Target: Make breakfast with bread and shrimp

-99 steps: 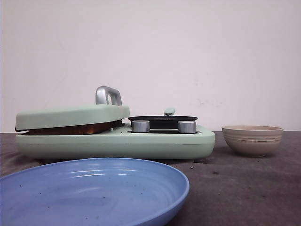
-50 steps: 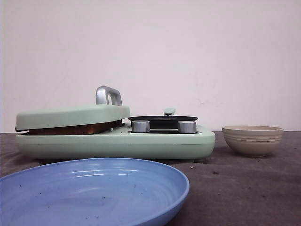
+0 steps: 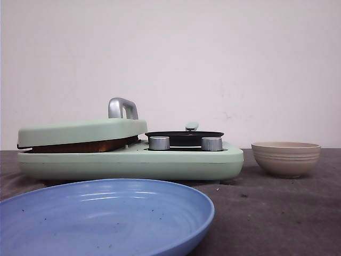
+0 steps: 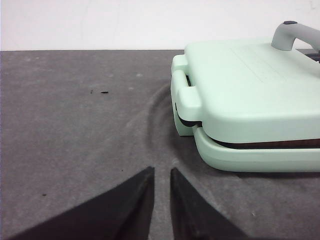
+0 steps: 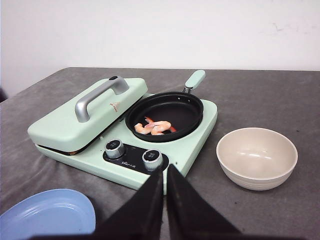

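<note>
- The mint-green breakfast maker is sitting on the dark grey table, towards the table's back edge in the front view, left of centre.
- Its hinged lid is lying shut over the griddle half, with the silver handle sticking up on top.
- A thin brown edge is showing in the gap under the lid; I cannot tell whether that is the bread.
- A black frying pan is sitting on the maker's other half, its green handle pointing towards the back edge of the table.
- The shrimp are lying in the pan, a few curved pink-orange pieces bunched together on the side nearest the knobs.
- Two silver knobs are sitting on the maker's front panel, just below the pan.
- A beige ribbed bowl is standing on the table just beside the maker, apart from it, with nothing showing inside.
- A blue plate is lying near the table's front edge, in front of the maker.
- The left gripper is hanging over bare table near the lid's hinge corner, fingers almost together with a narrow gap, holding nothing.
- The right gripper is hanging in front of the knobs, fingers pressed nearly together, holding nothing.
</note>
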`<move>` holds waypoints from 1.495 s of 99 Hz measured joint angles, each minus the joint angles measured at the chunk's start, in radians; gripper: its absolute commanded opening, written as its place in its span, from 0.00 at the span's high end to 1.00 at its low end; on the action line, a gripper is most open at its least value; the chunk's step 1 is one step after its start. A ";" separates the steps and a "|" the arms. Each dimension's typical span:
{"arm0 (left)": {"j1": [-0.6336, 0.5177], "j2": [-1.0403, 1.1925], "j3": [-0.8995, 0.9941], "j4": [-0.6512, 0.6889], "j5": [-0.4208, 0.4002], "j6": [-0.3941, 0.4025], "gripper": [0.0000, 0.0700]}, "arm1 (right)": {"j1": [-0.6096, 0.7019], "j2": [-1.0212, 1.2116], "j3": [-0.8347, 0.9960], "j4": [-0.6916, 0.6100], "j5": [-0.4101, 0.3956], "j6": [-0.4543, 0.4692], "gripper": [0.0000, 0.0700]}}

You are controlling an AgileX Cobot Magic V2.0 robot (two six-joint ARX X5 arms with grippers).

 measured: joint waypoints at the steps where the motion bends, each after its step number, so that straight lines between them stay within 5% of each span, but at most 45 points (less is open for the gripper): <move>1: 0.000 0.000 0.000 0.000 0.000 0.000 1.00 | 0.000 0.000 0.000 0.000 0.000 0.000 1.00; 92: 0.000 0.000 0.000 0.000 0.000 0.000 1.00 | -0.006 -0.040 -0.042 0.023 0.022 -0.004 1.00; 112: 0.000 0.000 0.000 0.000 0.000 0.000 1.00 | -0.119 -0.127 -0.303 0.354 0.044 -0.147 1.00; 148: 0.000 0.000 0.000 0.000 0.000 0.000 1.00 | -0.257 -0.209 -0.467 0.313 0.030 -0.273 1.00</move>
